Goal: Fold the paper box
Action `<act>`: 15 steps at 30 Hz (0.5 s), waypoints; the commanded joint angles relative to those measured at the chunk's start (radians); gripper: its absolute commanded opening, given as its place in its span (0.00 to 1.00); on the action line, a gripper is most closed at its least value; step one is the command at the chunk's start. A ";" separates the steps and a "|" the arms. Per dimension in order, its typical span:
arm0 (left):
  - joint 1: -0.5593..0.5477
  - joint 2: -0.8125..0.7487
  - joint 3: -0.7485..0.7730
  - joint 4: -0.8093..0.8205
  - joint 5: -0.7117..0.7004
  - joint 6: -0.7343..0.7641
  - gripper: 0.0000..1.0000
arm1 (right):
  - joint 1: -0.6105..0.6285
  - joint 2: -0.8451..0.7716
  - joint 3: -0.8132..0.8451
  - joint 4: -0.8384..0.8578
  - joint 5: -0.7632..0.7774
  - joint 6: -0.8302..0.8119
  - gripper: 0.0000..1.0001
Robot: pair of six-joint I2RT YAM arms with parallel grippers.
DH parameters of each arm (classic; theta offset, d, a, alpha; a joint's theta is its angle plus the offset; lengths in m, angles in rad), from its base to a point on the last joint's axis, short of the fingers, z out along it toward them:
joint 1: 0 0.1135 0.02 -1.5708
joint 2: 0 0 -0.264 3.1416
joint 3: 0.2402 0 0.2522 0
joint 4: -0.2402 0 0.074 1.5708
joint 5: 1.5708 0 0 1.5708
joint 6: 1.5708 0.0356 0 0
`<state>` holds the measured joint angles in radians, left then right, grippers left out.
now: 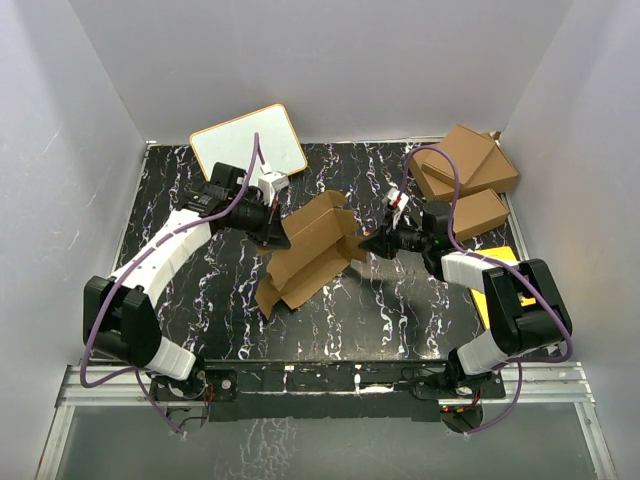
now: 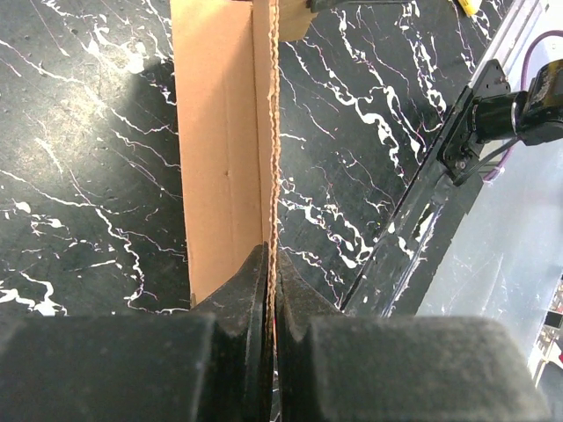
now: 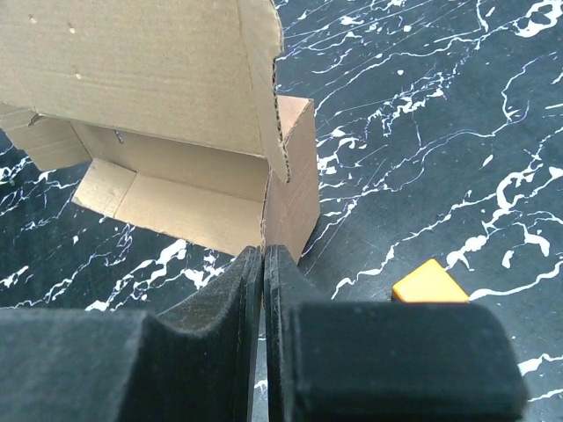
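Note:
The paper box (image 1: 315, 245) is a brown cardboard cut-out, partly formed, with its flaps open, lying mid-table. My left gripper (image 1: 283, 240) is at its left side. In the left wrist view this gripper (image 2: 271, 255) is shut on the corrugated edge of an upright panel of the box (image 2: 220, 132). My right gripper (image 1: 368, 244) is at the box's right corner. In the right wrist view it (image 3: 263, 251) is shut, its tips pinching the vertical corner edge of the box (image 3: 141, 79). An open flap overhangs the box's tray-like inside.
A white board with a wooden rim (image 1: 250, 140) lies at the back left. Larger brown cartons (image 1: 465, 165) are stacked at the back right. A yellow sheet (image 1: 497, 255) lies under the right arm, and a small orange-yellow block shows near the right fingers. The table's front rail (image 2: 440, 176) runs close by.

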<state>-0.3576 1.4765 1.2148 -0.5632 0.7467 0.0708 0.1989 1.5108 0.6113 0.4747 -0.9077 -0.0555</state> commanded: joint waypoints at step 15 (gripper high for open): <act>-0.069 -0.101 -0.104 0.051 0.034 -0.049 0.00 | 0.003 -0.048 0.020 -0.225 -0.036 -0.135 0.13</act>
<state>-0.4099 1.4334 1.1347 -0.5076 0.7597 0.0311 0.1982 1.4815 0.6113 0.2687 -0.9154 -0.1455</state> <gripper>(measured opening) 0.010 0.126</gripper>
